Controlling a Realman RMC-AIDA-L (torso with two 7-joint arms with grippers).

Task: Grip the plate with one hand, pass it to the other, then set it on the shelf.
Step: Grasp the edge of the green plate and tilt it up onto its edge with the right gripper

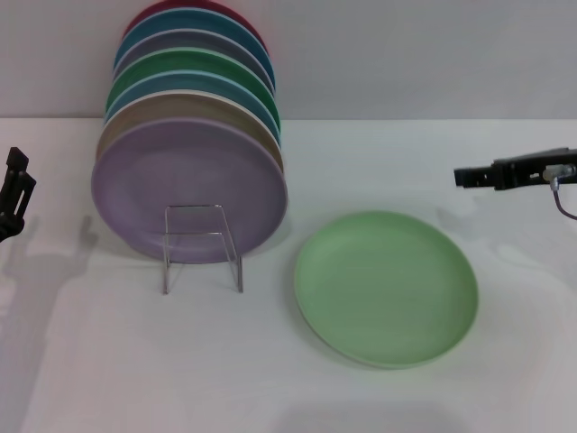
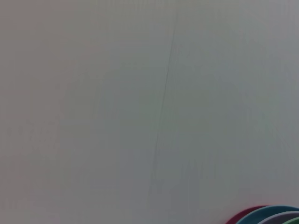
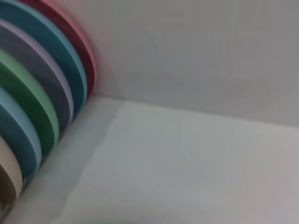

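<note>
The pale mint-green plate (image 1: pixel 386 287) lay flat on the tabletop (image 1: pixel 180 361); judged rigid, light, best gripped at its rim. Neither the left pincer (image 1: pixel 13 191) nor the right pincer (image 1: pixel 469 176) held anything; how far either stood open could not be told.

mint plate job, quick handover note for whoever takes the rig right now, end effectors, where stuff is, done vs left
Left end effector: at the table's left edge, holding nothing.
Right end effector: at the right, above the table, holding nothing.
Mint plate: flat on the table, right of the shelf, untouched.
Shelf: seven plates stand on edge in it, lilac plate in front.
Done: nothing.
Left: grip the plate, pass it over, set it on the shelf.
</note>
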